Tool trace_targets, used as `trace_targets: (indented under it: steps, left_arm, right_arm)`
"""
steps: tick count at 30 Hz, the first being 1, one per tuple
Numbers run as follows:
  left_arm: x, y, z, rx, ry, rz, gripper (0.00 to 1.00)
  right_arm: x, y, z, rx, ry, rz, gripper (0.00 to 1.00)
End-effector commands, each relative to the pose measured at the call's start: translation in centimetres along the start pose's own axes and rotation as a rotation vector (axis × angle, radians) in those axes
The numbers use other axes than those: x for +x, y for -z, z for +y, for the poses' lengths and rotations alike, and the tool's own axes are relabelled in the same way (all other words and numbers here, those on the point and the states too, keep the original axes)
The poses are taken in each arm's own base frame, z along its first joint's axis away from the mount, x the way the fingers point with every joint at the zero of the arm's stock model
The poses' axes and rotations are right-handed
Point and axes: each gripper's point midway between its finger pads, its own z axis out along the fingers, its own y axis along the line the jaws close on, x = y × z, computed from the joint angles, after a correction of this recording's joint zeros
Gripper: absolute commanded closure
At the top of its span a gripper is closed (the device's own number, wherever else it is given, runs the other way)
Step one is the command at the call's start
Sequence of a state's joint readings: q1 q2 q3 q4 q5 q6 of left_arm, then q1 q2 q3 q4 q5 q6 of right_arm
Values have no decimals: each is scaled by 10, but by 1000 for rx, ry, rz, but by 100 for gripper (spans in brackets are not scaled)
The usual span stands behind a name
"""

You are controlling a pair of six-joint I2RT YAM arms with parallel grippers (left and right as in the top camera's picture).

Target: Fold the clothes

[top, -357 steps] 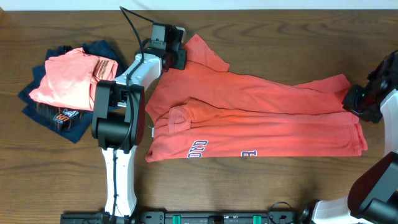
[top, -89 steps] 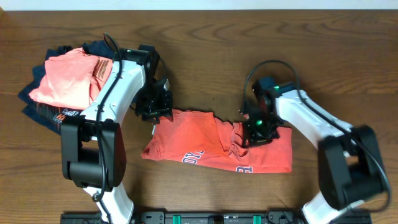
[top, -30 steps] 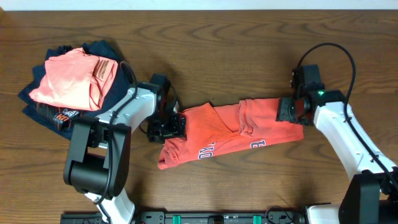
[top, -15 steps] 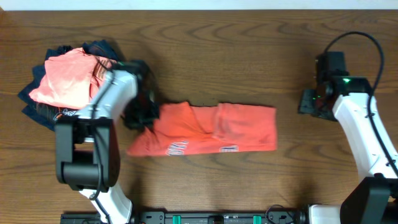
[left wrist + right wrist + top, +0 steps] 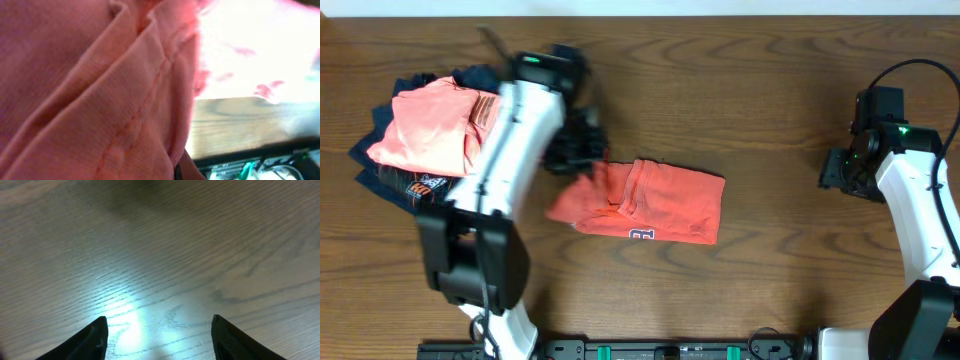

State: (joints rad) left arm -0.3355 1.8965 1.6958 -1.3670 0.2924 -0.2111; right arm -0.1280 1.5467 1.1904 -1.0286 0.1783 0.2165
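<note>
The coral-red T-shirt (image 5: 665, 200) lies in the middle of the table, folded into a short band, with white and navy lettering showing at its front edge. My left gripper (image 5: 582, 158) is shut on the shirt's left end and holds it raised above the table. The left wrist view is filled with coral fabric (image 5: 100, 100), and the fingers are almost wholly hidden behind it. My right gripper (image 5: 843, 172) is open and empty over bare wood at the right, well clear of the shirt. Its two finger tips frame bare wood in the right wrist view (image 5: 160, 330).
A paler salmon-pink folded shirt (image 5: 430, 125) lies on a navy-blue garment (image 5: 415, 188) at the far left, close to the left arm. A black rail (image 5: 650, 350) runs along the table's front edge.
My left gripper has lifted the shirt's left end, and the shirt is now shorter. The right arm has drawn away from the shirt.
</note>
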Motion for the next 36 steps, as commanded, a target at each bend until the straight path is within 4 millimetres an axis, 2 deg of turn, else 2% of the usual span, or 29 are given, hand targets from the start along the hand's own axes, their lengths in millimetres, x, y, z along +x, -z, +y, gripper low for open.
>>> trace_targets:
  steps: [1,3,4,7,8,9,11,13,15,21,24,27,30,33,36]
  left_arm:
    - [9,-11,-52,33,-102,-10,94]
    - [13,-21,-80,40,-172,-32,92]
    - [16,-26,-91,40,-206,-34,87]
    - [26,-44,-119,19,-303,-38,48]
    - [27,-48,-125,18,-323,-41,40]
    - [28,-50,-132,24,-340,-50,36]
    - [26,-49,-139,37,-363,-72,36]
    - [22,-39,-139,48,-365,-97,36]
    - [13,-21,-130,45,-341,-140,36]
    - [-28,38,-68,29,-173,-313,35]
    - [-48,47,-39,33,-87,-352,32]
    - [-69,43,-6,30,-4,-372,28]
    - [-78,30,14,41,52,-337,28]
    - [-81,11,15,92,36,-266,27]
    - [-83,-10,13,106,21,-209,27]
  right_arm:
    - [-5,4,-1,-11,4,-8,36]
    - [-3,4,-1,-10,6,-3,36]
    - [-3,4,-1,-11,6,-3,36]
    - [-3,4,0,-18,6,-2,36]
    - [-3,4,2,-25,7,0,35]
    - [-3,4,3,-34,6,2,35]
    - [-1,4,8,-61,22,10,35]
    - [2,5,16,-108,39,22,36]
    - [4,7,28,-180,74,33,36]
    - [24,28,92,-505,286,63,36]
    - [39,40,124,-614,372,79,35]
    - [54,46,157,-657,482,69,33]
    - [68,48,187,-678,576,43,30]
    - [75,39,207,-642,584,23,27]
    - [81,21,219,-594,551,31,25]
